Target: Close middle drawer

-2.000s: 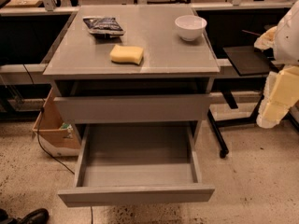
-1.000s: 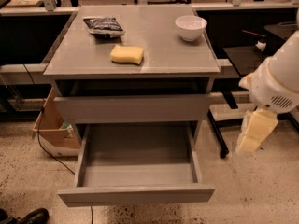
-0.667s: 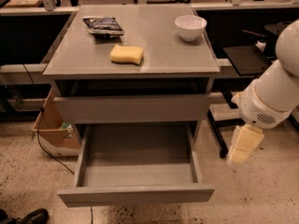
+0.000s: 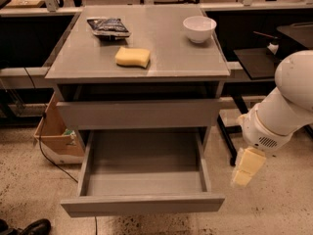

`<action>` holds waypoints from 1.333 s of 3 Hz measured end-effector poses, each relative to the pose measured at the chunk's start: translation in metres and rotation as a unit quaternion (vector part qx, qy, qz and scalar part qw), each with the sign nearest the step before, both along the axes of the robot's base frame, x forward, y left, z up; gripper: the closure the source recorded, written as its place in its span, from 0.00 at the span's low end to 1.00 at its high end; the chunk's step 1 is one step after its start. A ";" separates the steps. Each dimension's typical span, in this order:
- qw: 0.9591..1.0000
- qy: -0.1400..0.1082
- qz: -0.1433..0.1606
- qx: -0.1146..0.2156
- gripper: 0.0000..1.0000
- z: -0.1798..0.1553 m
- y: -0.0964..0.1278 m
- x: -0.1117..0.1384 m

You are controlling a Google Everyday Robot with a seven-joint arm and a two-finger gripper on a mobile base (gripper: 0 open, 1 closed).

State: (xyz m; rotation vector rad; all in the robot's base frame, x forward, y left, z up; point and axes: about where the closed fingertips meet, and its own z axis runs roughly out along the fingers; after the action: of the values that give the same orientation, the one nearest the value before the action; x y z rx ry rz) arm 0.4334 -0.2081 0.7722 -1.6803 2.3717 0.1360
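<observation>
Pale yellow end effector (image 4: 247, 168) at the end of a bulky white arm (image 4: 286, 106), hanging low at the right of the cabinet, pointed down toward the speckled floor (image 4: 274, 214). Impossible to tell how far open; nothing seen in its hold. Near the right front corner of the wide, shallow grey middle drawer (image 4: 142, 177), yet apart from it and touching nothing.

Judged as early in the task: approach only, no push begun. Drawer pulled far out toward the camera, lowest of the fronts in view, below the shut grey upper drawer front (image 4: 139, 112). Left to do: bringing the end effector round to the flat front, then pressing it back until flush with the cabinet.

Plain front with no handle, thin side walls, bare grey bottom. Level and square by the look of it, so likely to slide straight.

On the grey worktop (image 4: 171, 58) above: yellow rectangular sponge (image 4: 132, 57), white round bowl (image 4: 199, 28), dark crinkled snack bag (image 4: 108, 26). Brown cardboard box (image 4: 56, 136) on the floor at the left.
</observation>
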 end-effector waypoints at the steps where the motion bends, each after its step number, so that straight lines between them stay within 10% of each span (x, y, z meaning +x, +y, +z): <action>1: 1.000 0.007 0.003 0.007 0.00 -0.022 0.002 -0.010; 4: 0.997 0.035 0.024 0.057 0.00 -0.137 0.011 -0.017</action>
State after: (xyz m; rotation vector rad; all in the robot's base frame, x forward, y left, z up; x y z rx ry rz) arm 0.4159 -0.1969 0.6356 -1.7065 2.3268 0.3371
